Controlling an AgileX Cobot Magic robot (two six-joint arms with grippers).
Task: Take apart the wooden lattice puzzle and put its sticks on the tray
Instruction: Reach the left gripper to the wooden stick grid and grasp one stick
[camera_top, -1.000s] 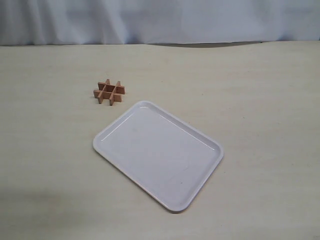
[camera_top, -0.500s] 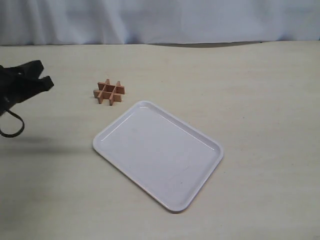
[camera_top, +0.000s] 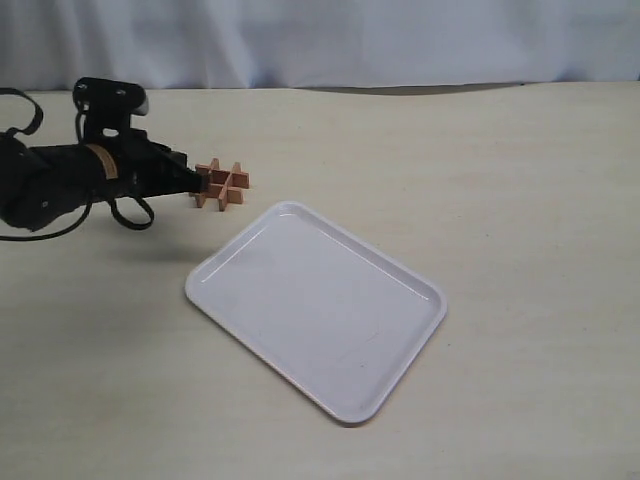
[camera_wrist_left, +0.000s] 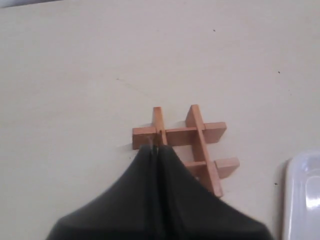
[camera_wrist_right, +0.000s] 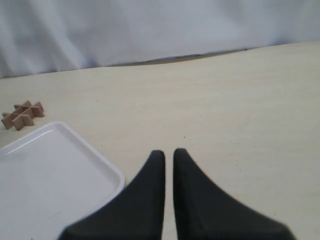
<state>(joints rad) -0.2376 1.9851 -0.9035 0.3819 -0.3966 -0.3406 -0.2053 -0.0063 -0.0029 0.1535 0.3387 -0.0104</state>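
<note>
The wooden lattice puzzle (camera_top: 228, 182) lies assembled on the table, just beyond the tray's (camera_top: 320, 310) far left corner. Its four reddish-brown slats are still interlocked (camera_wrist_left: 195, 135). My left gripper (camera_top: 195, 180) has reached it from the left. In the left wrist view its fingers are pressed together, and the tips (camera_wrist_left: 156, 149) sit over the near end of one slat, hiding that part. My right gripper (camera_wrist_right: 169, 152) hangs above bare table beside the tray (camera_wrist_right: 50, 175). Only a narrow slit shows between its fingers, with nothing in it. The puzzle (camera_wrist_right: 22, 115) shows far off in the right wrist view.
The tray holds nothing, and its corner (camera_wrist_left: 302, 200) lies close to the puzzle. A pale cloth backdrop (camera_top: 320, 40) closes off the far edge of the table. The right arm is out of the exterior view.
The left arm has come in from the left edge and swung right, bringing its gripper tips onto the puzzle. Puzzle and tray have not moved.
</note>
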